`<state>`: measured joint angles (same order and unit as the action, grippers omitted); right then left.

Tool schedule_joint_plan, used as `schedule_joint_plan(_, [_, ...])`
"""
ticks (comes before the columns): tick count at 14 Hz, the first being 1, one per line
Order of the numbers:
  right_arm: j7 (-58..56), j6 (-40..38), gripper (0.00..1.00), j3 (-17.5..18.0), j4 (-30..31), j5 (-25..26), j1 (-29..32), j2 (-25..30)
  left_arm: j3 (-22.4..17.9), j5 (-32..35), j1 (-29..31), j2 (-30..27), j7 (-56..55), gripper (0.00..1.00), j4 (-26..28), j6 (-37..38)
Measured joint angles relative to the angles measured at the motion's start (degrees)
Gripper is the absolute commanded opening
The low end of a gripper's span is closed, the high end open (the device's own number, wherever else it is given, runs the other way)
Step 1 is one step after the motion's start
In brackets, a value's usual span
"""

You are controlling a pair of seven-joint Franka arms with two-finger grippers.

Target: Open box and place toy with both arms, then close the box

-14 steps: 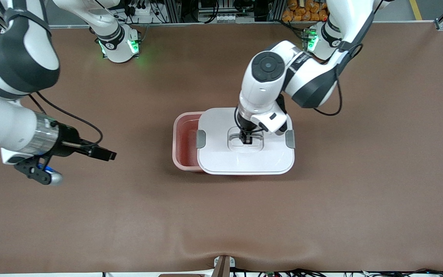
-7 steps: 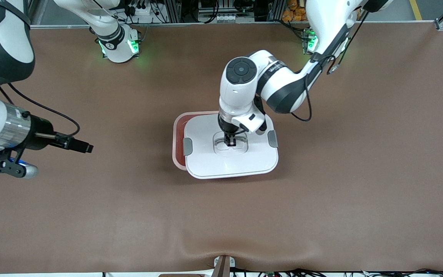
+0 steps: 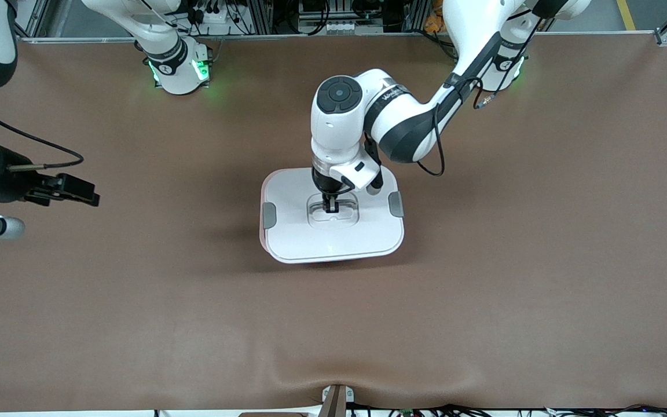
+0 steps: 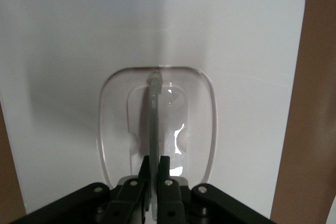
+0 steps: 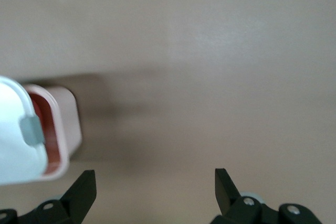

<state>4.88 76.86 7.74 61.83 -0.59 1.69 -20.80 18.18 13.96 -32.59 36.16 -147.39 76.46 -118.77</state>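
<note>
The box's white lid [image 3: 333, 238] lies over the pink box [image 3: 262, 236], of which only a thin rim shows. My left gripper [image 3: 330, 209] is shut on the lid's upright clear handle [image 4: 153, 124] in its recess, and the left wrist view shows the left gripper [image 4: 155, 167] pinching that handle over the lid [image 4: 157, 24]. Grey clips [image 3: 269, 215] [image 3: 395, 204] sit at the lid's two ends. My right gripper [image 3: 76, 191] hangs open and empty above bare mat toward the right arm's end. From there the right gripper [image 5: 155, 182] sees the box [image 5: 67, 124] beside the lid [image 5: 13, 145]. The toy is hidden.
The brown mat [image 3: 484, 278] covers the whole table, with a raised wrinkle [image 3: 333, 379] near the front edge. The green-lit arm bases [image 3: 177, 69] [image 3: 504, 63] stand along the back edge, and the left arm's wrist [image 3: 397, 121] hangs above the box.
The left arm has carried the lid toward the right arm's end until it covers the box's open part. The right arm has drawn back toward its own end of the table.
</note>
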Motion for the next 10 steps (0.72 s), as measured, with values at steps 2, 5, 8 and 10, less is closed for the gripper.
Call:
schedule_joint_plan(2, [-4.37, -1.56, 1.0, -2.4, 0.01, 0.01, 0.26, 1.26, -0.01, 0.0, -0.22, 0.23, 0.0, 0.0, 0.0, -0.54])
schedule_joint_plan(5, [-5.73, -3.16, 1.0, -3.92, 0.05, 0.01, 0.56, 3.78, -0.03, 0.0, -0.32, 0.76, 0.0, 0.0, -0.03, -1.62])
schedule_joint_plan(8, [-6.85, -4.58, 1.0, -5.39, 0.23, 0.02, 0.57, 5.43, -0.04, 0.0, -0.7, 1.78, 0.0, 0.0, -0.21, -2.3])
schedule_joint_plan(10, [-10.16, -4.8, 1.0, -7.12, 0.3, 0.01, 0.61, 5.64, -0.04, 0.0, -1.07, 2.44, 0.0, 0.0, -0.26, -2.46])
